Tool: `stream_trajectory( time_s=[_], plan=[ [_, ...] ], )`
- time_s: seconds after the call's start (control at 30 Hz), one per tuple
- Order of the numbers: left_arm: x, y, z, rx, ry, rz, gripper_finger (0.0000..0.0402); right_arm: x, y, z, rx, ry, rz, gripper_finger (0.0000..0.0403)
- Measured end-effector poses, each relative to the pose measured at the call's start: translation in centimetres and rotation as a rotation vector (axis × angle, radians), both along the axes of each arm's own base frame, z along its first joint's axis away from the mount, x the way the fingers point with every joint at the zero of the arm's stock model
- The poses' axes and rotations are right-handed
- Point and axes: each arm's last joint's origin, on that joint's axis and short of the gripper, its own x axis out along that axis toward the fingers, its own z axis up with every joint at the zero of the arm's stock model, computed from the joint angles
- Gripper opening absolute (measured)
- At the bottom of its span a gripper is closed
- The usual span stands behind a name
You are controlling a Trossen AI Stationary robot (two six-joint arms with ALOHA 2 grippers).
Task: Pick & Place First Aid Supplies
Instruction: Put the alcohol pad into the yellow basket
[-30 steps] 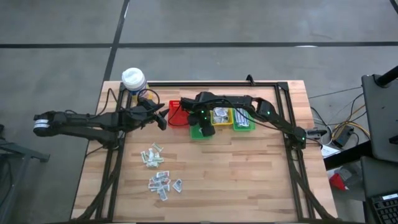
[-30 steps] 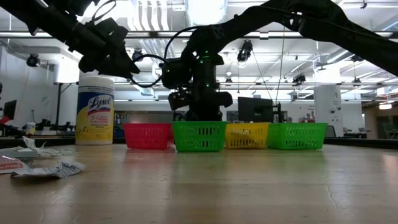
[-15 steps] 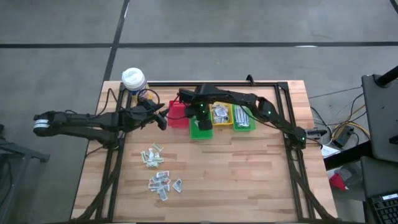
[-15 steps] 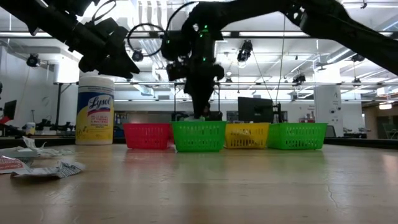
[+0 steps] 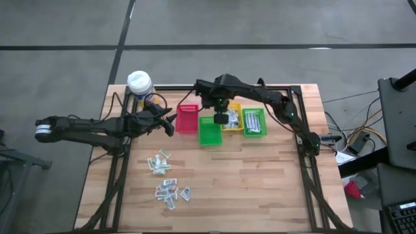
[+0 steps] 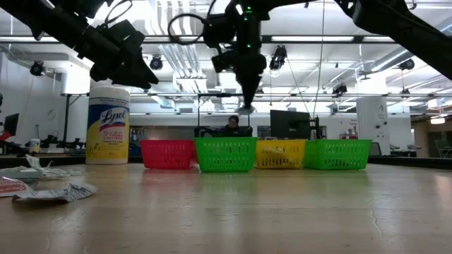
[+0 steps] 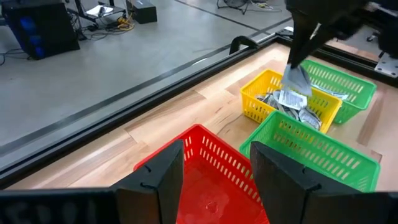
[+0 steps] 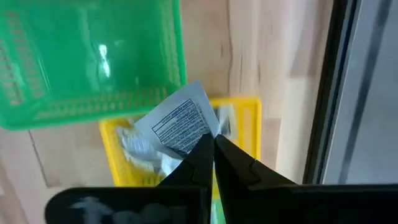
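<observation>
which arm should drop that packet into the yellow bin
Right. Its pincer is shut on the packet, raised over the yellow bin. The left pincer waits open beside the red bin, holding nothing.

A grey concrete floor (image 5: 260, 23) is crossed by dark seams. A butcher-block table (image 5: 247, 188) is edged by a black frame (image 5: 296, 88). Past the right pincer (image 6: 246, 106), rows of strip lights (image 6: 395, 39) and ducts hang under a high ceiling — a dark monitor (image 6: 289, 123) and a seated person (image 6: 232, 125) are seen below it. Cables (image 5: 361, 136) trail beside a black cabinet (image 5: 396, 104).
</observation>
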Motion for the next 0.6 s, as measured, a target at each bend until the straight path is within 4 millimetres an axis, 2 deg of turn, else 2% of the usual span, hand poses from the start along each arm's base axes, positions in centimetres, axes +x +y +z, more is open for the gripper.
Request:
stream_trajectory(
  time_s=[0.3,0.43,0.6],
  plan=[
    [0.0,0.0,0.0,0.012,0.011,-0.005,0.0181,-2.1,-3.7,-0.5,0.032,0.051,-0.169,0.0008],
    [0.0,0.0,0.0,0.012,0.011,-0.005,0.0181,-2.7,-4.7,-1.6,0.107,0.072,-0.199,0.0008],
    [0.0,0.0,0.0,0.012,0.011,-0.005,0.0181,-3.3,-5.0,-3.7,0.17,0.133,-0.214,0.0008]
  ],
)
